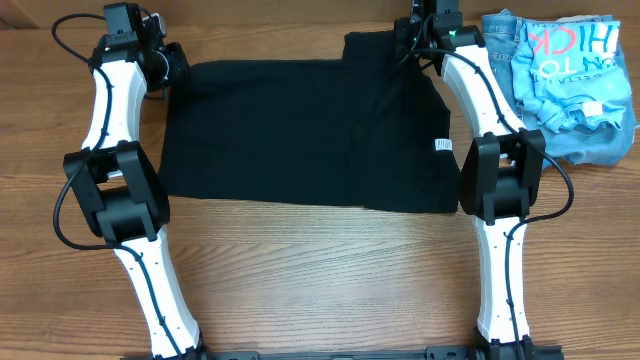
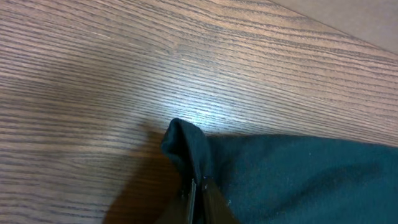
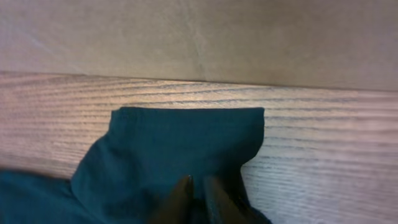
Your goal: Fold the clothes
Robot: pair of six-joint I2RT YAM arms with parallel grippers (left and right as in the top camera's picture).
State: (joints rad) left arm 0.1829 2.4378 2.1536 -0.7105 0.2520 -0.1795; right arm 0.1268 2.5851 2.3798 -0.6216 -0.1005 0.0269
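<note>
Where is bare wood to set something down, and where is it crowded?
Free: near strip of table between left arm and right arm, below the black T-shirt. Crowded: far right corner, light blue shirt on jeans; far edge, where left end effector and right end effector pinch it.

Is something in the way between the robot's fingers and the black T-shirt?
Nothing visible. The left fingers pinch a far corner of the black T-shirt, and the right fingers pinch its sleeve.

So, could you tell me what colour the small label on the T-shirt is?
The label is white; the overhead view shows it best.
</note>
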